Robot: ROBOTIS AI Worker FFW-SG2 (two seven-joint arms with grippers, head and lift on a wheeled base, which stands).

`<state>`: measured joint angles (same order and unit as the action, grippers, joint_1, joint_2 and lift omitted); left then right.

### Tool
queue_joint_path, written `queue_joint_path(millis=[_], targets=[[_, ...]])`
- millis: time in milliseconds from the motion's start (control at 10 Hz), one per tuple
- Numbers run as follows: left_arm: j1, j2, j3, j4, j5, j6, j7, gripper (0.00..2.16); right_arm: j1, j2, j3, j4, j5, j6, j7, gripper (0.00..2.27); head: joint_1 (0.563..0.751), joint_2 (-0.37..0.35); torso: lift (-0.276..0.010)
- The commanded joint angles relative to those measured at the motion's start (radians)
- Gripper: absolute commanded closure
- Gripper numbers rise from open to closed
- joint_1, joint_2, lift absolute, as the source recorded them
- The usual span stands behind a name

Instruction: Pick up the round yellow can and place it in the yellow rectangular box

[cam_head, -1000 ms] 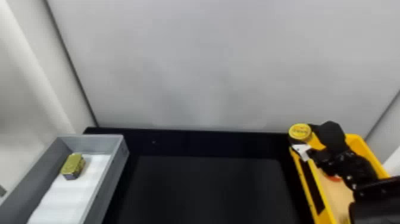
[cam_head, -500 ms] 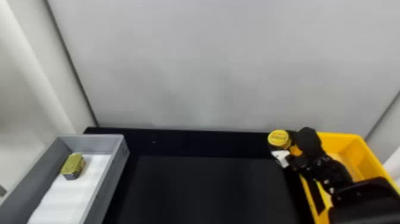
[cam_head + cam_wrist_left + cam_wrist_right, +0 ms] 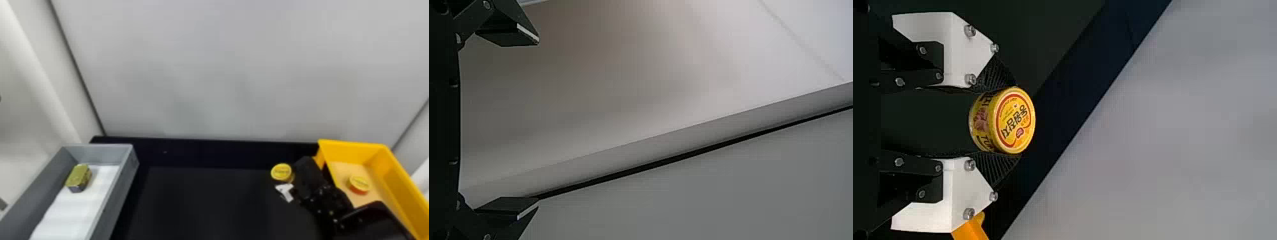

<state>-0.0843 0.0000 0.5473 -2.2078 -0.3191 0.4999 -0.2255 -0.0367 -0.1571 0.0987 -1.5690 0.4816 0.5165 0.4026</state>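
Glossy metal yellow can (image 3: 1015, 121), yellow box (image 3: 394, 177) of smooth plastic

This place seems to be a robotics lab or a small test station; which of the two, I cannot say surely. Behind a black table (image 3: 207, 201) there stands a smooth, pale back panel (image 3: 223, 63), and pale side walls (image 3: 35, 73) are at left and right, with dark straight lines at the corners. A grey bin (image 3: 130, 169) and a yellow rectangular box (image 3: 354, 151) are set well apart, and a black robot arm (image 3: 332, 201) is between them, nearer the box.
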Motion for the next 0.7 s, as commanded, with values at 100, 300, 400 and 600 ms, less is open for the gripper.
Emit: queue_joint_path(millis=[100,300,400,600], targets=[[0.003,-0.003,0.001,0.0,0.0,0.0,0.0,0.14,-0.014,0.001,-0.002,-0.051,0.0,0.039,0.007,0.73,0.629,0.012,-0.055],[0.001,-0.003,0.001,0.0,0.0,0.002,0.0,0.14,-0.043,-0.01,0.007,-0.192,0.033,0.151,0.007,0.73,0.629,0.012,-0.055],[0.003,-0.003,0.001,0.0,0.0,0.007,0.0,0.14,-0.066,-0.01,0.018,-0.263,0.062,0.211,0.015,0.73,0.629,0.012,-0.055],[0.012,-0.003,0.007,0.0,0.0,0.019,-0.003,0.14,-0.146,-0.01,0.053,-0.376,0.135,0.308,0.047,0.73,0.629,0.012,-0.055]])
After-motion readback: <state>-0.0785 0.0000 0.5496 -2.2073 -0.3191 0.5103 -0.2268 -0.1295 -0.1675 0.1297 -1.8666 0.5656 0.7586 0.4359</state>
